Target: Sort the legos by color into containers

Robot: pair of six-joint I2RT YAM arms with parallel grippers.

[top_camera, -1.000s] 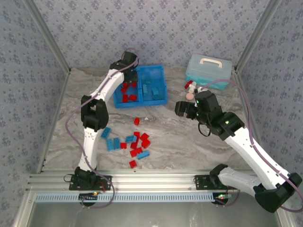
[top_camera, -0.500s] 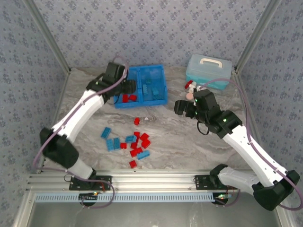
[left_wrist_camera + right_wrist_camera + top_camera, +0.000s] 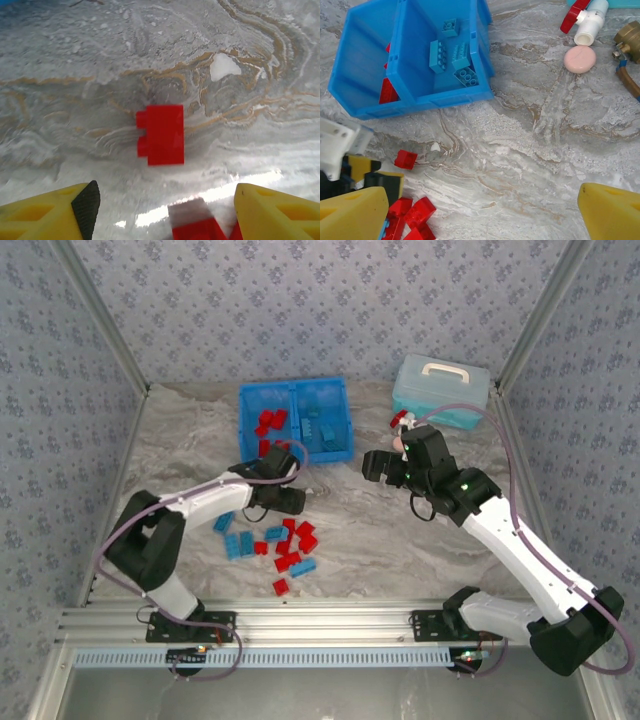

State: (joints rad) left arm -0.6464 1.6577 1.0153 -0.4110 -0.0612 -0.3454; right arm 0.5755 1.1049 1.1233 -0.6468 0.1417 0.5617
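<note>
claw l (image 3: 165, 202) open wide, empty, red lego (image 3: 161, 134) just ahead; claw r (image 3: 482, 212) full open (empty too)

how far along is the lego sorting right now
Partly done: the bright blue plastic tray holds red bricks in its left compartment and light blue bricks in its right. In hand: nothing; the open left fingers hover over a lone red brick. Left: the mixed red and blue pile on the table.
</note>
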